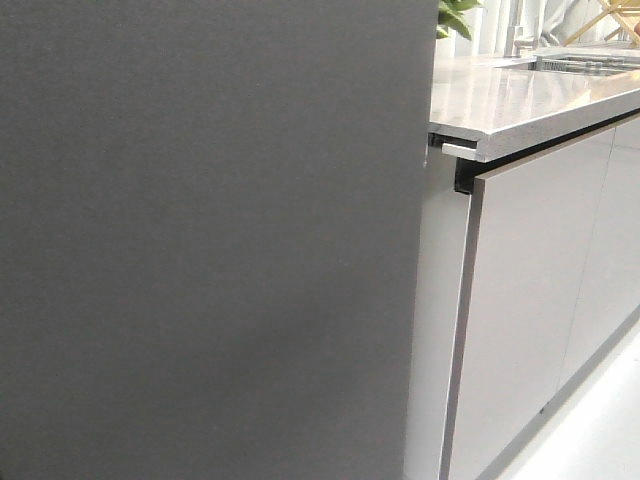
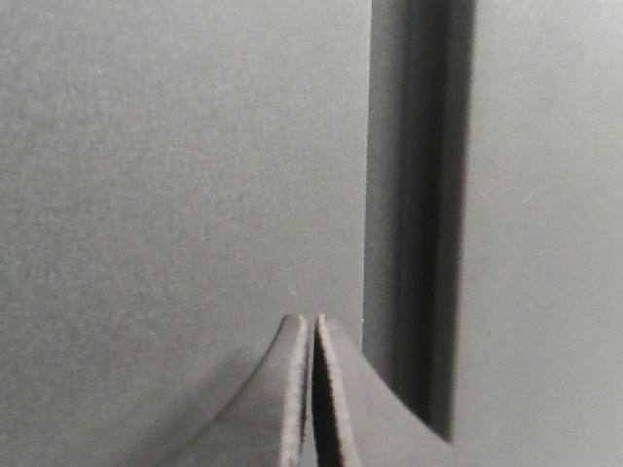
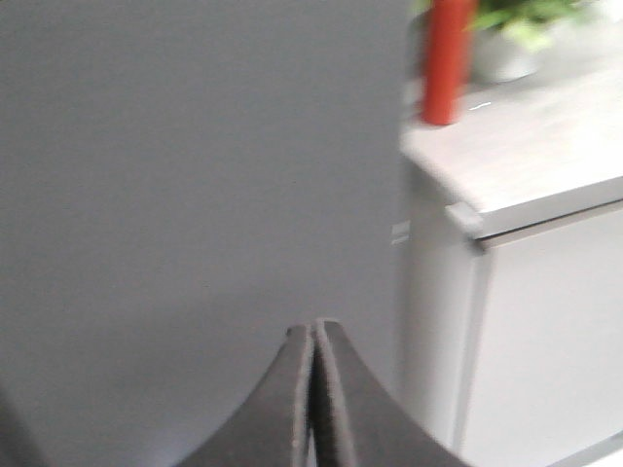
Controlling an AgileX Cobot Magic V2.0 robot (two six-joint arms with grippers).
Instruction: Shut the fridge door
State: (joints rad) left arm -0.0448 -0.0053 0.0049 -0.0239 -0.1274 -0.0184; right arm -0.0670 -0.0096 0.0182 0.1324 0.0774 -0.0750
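the left gripper [image 2: 311, 326] has its jaws pressed together with only a hairline slit between them, holding nothing, and its tips sit right up against or a hair short of the dark panel ahead; contact cannot be told from the wrist view. the right gripper [image 3: 313, 331] is the same: jaws closed on nothing, pointed at the same flat charcoal surface. that surface is the fridge door [image 1: 210, 240], which fills nearly everything in front of both jaws. just beyond the left jaws, off to one side, a dark vertical seam [image 2: 414, 214] runs down between the door and a neighbouring grey panel [image 2: 545, 233]; the seam reads as a narrow, even gap, not a wide opening, and no pale gasket, inner edge or bin shows in any view. farther out past the right jaws, the door's edge lines up close beside the light grey cabinet front [image 1: 520, 320], with the pale countertop [image 1: 530, 95] above it, a red bottle [image 3: 446, 58] and a green plant [image 3: 516, 24] standing on it. judging from this, the door looks swung all or nearly all the way home, so the bulk of the task seems done. what may be left is a last firm push with the closed jaws to seat the door flush, then drawing both arms back; whether it is fully latched cannot be told.
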